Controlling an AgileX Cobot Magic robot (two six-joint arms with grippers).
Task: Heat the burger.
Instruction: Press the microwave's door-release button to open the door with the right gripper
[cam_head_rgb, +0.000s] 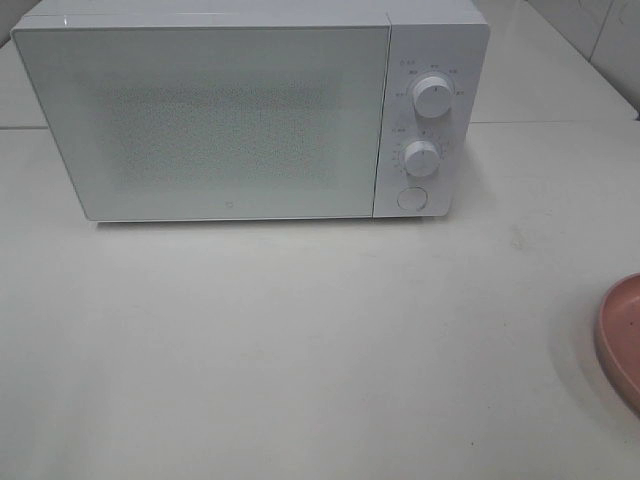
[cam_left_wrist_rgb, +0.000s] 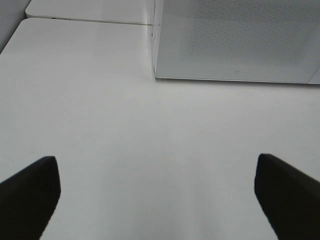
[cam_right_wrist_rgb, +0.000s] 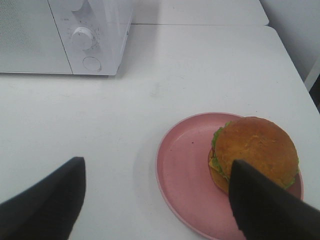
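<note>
The burger (cam_right_wrist_rgb: 255, 150) is sitting off-centre on the pink plate (cam_right_wrist_rgb: 182, 165), and my right claw (cam_right_wrist_rgb: 157, 172) is hanging above them with its fingers spread wide, gripping nothing. Seen from overhead, the plate is peeking in at four o'clock on the table (cam_head_rgb: 300, 350) and the closed microwave (cam_head_rgb: 250, 110) is standing at twelve. My left claw (cam_left_wrist_rgb: 157, 162) is gaping wide in front of the microwave.

Bright, even, diffuse light fills all three views, and the white table (cam_head_rgb: 300, 350) is nearly washed out, with little contrast. A faint soft shadow lies along the microwave (cam_head_rgb: 200, 120) base at 6 o'clock, and another beside the pink plate (cam_head_rgb: 625, 340) at its 9 o'clock. The microwave door shows speckled, grainy shimmer. The left gripper (cam_left_wrist_rgb: 157, 200) and right gripper (cam_right_wrist_rgb: 155, 200) appear as soft-edged, featureless black shapes, out of focus.
</note>
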